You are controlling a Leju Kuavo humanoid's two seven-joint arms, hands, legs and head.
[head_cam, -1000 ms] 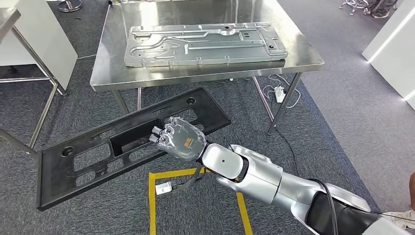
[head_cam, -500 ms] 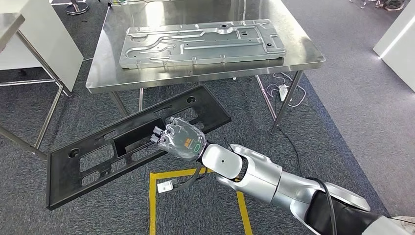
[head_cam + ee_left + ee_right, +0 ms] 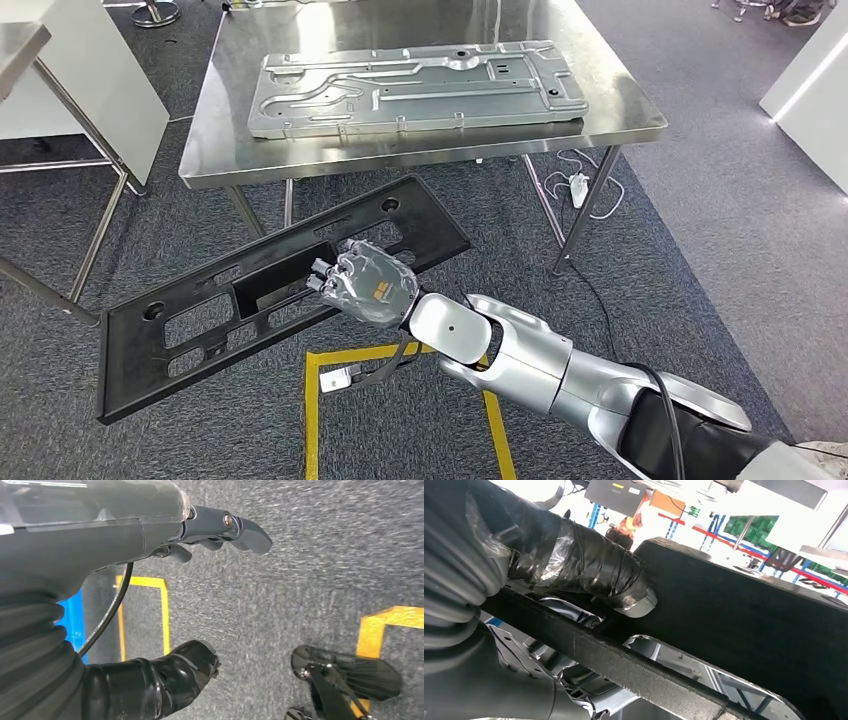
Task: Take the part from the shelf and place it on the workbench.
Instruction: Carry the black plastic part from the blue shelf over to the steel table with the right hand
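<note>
Barely shifted, right hand grips black part short of workbench edge; left hand empty.

Matt black plastic part, shiny steel workbench

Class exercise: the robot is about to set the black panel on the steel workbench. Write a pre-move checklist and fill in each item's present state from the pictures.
1. Right hand grips the black panel: ok.
2. Panel level: not ok, it tilts, far end lower.
3. Panel clear of the steel workbench: ok, it hangs in front of the near edge.
4. Free room on the bench: limited, the metal plate covers part of it.
5. Left hand free: ok, fingers apart over carpet.
6. Grip firmness: cannot tell.
</note>
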